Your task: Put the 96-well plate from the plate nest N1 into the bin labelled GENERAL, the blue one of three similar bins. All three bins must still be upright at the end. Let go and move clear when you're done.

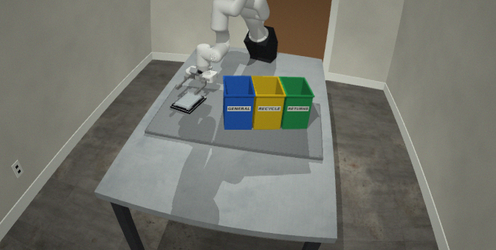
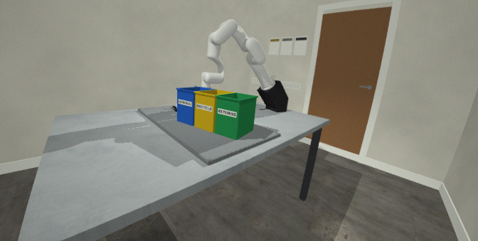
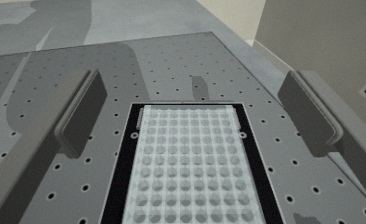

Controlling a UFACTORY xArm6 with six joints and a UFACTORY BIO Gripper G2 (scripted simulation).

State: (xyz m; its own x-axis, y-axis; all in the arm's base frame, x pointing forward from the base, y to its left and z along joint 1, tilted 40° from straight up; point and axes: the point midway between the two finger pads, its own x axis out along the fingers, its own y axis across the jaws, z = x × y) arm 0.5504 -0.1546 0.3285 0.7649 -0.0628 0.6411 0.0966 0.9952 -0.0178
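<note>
The clear 96-well plate lies flat in the black plate nest at the left of the perforated board. My gripper is open and empty, above and a little behind the plate, its fingers wider apart than the plate. In the exterior view the fingers are hidden behind the bins. The blue GENERAL bin stands upright to the right of the nest, and its visible inside looks empty.
The yellow RECYCLE bin and green RETURNS bin stand upright in a row beside the blue bin, close together. The black arm base is at the back of the table.
</note>
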